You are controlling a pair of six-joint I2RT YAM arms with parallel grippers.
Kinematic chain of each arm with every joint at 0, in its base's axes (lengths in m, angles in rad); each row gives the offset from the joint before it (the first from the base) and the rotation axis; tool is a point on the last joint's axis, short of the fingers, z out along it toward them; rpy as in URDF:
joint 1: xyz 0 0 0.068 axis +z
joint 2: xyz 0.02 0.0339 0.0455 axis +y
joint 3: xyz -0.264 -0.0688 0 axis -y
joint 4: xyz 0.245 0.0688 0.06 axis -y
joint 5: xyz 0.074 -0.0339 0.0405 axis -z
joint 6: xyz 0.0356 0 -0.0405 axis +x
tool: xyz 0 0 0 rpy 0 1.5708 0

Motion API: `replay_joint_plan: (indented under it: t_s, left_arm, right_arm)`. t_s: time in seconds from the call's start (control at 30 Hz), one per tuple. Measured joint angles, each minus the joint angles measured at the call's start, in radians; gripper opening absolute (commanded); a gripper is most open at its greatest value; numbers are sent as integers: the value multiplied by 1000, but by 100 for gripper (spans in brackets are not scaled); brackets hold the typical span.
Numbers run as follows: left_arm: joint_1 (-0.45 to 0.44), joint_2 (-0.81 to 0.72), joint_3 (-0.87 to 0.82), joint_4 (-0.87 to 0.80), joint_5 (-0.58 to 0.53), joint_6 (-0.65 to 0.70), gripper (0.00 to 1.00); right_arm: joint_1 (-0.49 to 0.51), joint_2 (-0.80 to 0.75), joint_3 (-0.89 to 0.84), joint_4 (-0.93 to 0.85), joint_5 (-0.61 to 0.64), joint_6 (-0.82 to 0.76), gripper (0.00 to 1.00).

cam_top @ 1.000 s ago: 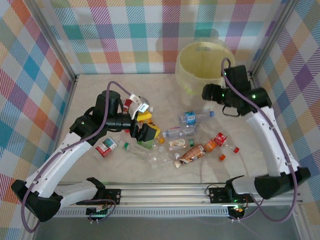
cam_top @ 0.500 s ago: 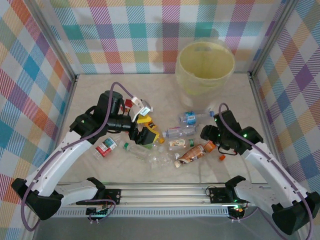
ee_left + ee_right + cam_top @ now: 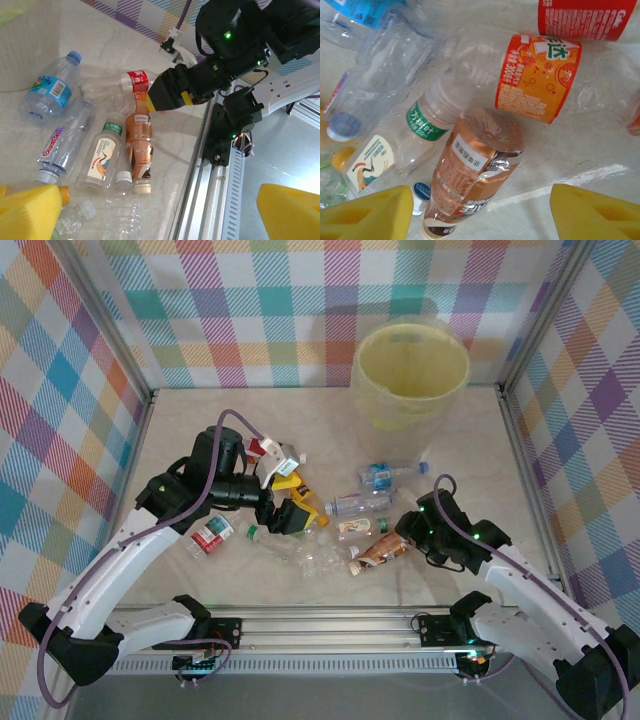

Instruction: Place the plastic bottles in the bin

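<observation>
Yellow foam pads of the right gripper [image 3: 480, 210] stand apart in the lower corners of its wrist view. A crumpled brown-labelled bottle [image 3: 470, 185] lies on the table between them, not clamped. Just above it in that frame lie an orange-labelled bottle [image 3: 537, 77] and a clear one with a green band [image 3: 395, 145], and a red label [image 3: 582, 20] cuts the upper right edge.

From overhead, that gripper sits low, right of centre, over the right end of the plastic bottles [image 3: 360, 504], which are strewn across the middle of the pale table [image 3: 200, 420]. The left gripper [image 3: 290, 497] hovers at the left end of the heap with its fingers apart, holding nothing. Further up the frame lies a blue-labelled bottle [image 3: 378, 476]. Beyond it the bin [image 3: 395, 412] stands upright in the upper middle, against the checked back wall [image 3: 250, 310] and well apart from both grippers.
</observation>
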State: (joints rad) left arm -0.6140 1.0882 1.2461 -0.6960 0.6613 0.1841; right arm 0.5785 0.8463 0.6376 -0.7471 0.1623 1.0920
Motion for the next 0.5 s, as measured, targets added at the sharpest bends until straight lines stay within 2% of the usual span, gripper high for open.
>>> replay_joint_plan:
  t_s: [0.5]
  left_arm:
    - [0, 1, -6, 34, -1, -11, 100]
  right_arm:
    - [56, 116, -126, 229, -26, 113, 71]
